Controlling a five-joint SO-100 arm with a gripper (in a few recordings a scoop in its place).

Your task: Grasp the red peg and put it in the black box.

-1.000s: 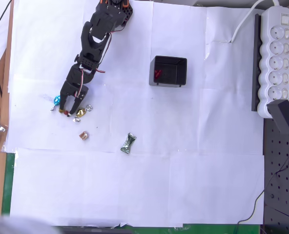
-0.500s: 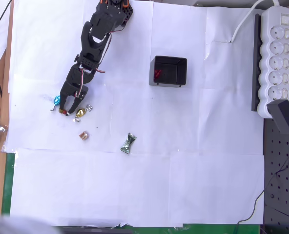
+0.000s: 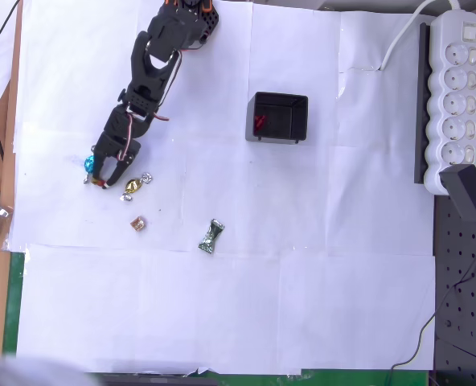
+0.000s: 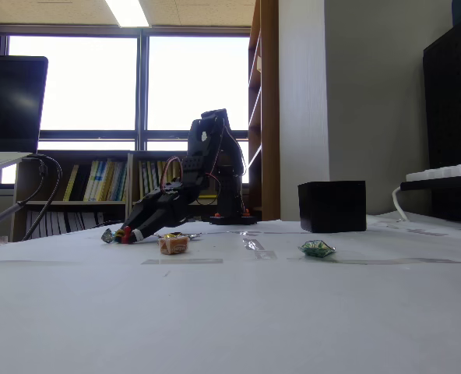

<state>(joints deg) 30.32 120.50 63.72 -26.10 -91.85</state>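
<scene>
The red peg (image 3: 102, 183) lies on the white paper at the left, a tiny dark red dot, seen low on the table in the fixed view (image 4: 124, 232). My black gripper (image 3: 105, 178) is down at the table with its fingertips around the peg and a gap still between them; the fixed view shows the gripper (image 4: 129, 233) touching down there. The black box (image 3: 277, 117) stands apart at the upper middle, far right of the gripper, and appears in the fixed view as the black box (image 4: 332, 206). A small red piece (image 3: 260, 122) rests inside it at its left wall.
A blue candy (image 3: 88, 164) sits right beside the gripper's left finger. A gold candy (image 3: 132, 186) lies just right of it, a brownish candy (image 3: 138, 223) below, a green candy (image 3: 211, 237) further right. A white power strip (image 3: 453, 96) lines the right edge.
The arm swung a little left, so the gripper now sits closer to the blue candy, with the peg more between its fingertips. The blue candy shifted slightly left; the other candies and box stayed put.
</scene>
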